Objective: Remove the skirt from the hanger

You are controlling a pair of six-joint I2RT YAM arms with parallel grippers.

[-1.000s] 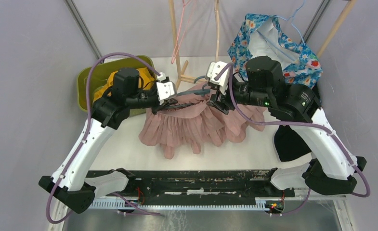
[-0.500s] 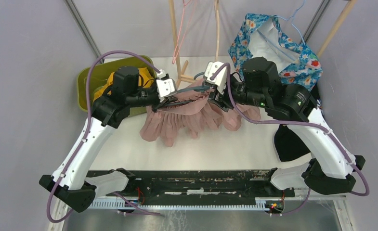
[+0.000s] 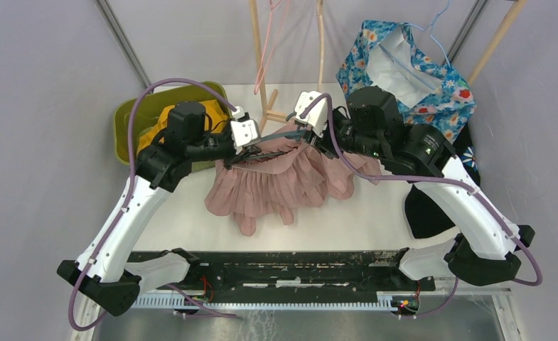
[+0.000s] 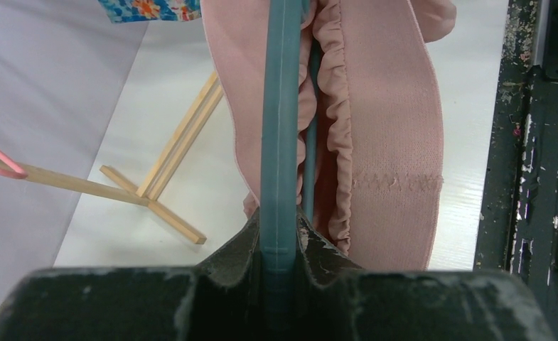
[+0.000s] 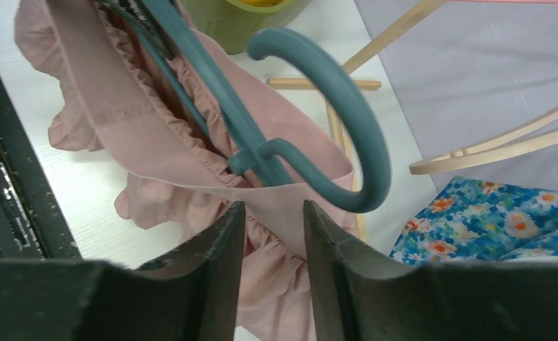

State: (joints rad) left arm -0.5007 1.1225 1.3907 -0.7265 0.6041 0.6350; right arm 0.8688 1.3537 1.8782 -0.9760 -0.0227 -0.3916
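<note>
Two items noted. Left gripper (image 4: 279, 238) is clamped on the teal hanger (image 4: 281, 106), whose bar runs straight up the left wrist frame from the jaws. Right gripper (image 5: 272, 234) has its fingers narrowly apart with pink cloth in the gap; whether it pinches cannot be told. Skirt (image 3: 276, 185) sits mid-frame in the top view, waistband on the hanger, hem hanging above the white table (image 3: 375, 213). Green bin (image 3: 130, 121) at left; floral cloth (image 3: 432, 78) upper right

One skirt (image 3: 276, 181), one teal hanger (image 5: 365, 128), one pink hanger (image 3: 265, 60), one blue hanger (image 3: 439, 46), one floral garment (image 3: 450, 96), one bin (image 3: 126, 117), one rack (image 3: 256, 42).
</note>
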